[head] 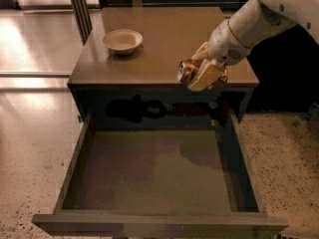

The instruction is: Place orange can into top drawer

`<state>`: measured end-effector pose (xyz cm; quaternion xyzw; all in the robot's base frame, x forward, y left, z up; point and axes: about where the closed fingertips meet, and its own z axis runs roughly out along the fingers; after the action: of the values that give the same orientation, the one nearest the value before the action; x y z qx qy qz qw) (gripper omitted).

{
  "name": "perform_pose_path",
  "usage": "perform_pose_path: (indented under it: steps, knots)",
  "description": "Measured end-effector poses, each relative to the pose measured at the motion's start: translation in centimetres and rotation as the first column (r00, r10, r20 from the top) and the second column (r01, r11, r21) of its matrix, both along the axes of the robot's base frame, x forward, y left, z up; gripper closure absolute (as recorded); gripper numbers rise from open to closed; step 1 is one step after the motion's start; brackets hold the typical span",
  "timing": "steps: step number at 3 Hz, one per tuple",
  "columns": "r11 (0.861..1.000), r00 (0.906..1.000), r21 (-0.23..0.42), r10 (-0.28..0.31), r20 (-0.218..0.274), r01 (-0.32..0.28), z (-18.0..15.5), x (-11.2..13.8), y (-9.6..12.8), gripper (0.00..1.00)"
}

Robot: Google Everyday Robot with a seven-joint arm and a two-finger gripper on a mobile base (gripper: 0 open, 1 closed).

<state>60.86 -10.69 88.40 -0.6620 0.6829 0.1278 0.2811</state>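
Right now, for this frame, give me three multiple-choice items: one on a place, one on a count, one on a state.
1. Where is the orange can?
A) on the floor
B) in the gripper, by the cabinet top's front right edge
C) on the drawer bottom

2. How many bowls stand on the cabinet top?
A) one
B) two
C) three

3. The top drawer is:
A) shut
B) pulled open
C) taken out of the cabinet

Answers:
1. B, the fingers are clamped on the can.
2. A, a single off-white bowl sits at back left.
3. B, its bottom and side walls show.
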Motion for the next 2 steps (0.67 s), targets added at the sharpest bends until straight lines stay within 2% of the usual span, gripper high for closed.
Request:
perform_pose_path:
  steps: [1,2]
  knots:
    - [1.0,1.0,0.0,0.0,0.0,0.0,0.0,0.0,0.0,1.0]
    - [1.0,0.9994,0.011,-0.023,-0.025,0.023,-2.3,-1.4,-0.1,1.0]
